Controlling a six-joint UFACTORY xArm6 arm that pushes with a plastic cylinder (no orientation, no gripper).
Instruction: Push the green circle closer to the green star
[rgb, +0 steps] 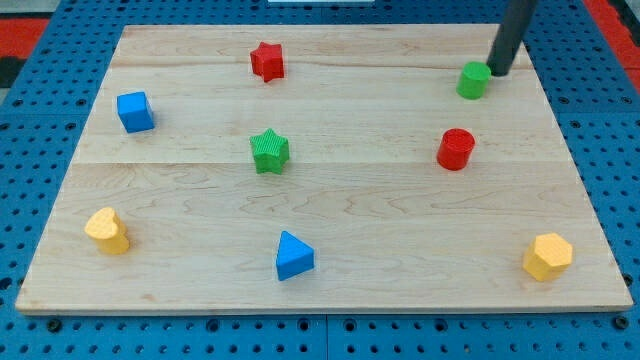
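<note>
Nearest the view's bottom, three blocks are seen on the pale wooden tabletop, whose planks show a fine lengthwise grain. A yellow hexagonal block sits at the bottom right, a blue triangle at the bottom centre, and a second yellow block, rounded and irregular in outline, at the bottom left. All blocks appear to be matt plastic with faintly ribbed sides.

Farther up, in the middle band, the green star is found left of centre and a red cylinder right of centre. A blue cube is placed near the left edge, slightly higher.

Toward the view's top, a red star lies left of centre, and the green circle, a short cylinder, lies at the top right, well apart from the green star.

Eight blocks are counted: two yellow, two blue, two green and two red.

No claw is fitted; the arm ends in a straight dark rod, so nothing is grasped. My tip is set on the tabletop just beside the green circle, on its right and slightly upper side, touching it or very nearly so.

A blue perforated surface is visible around the tabletop.
</note>
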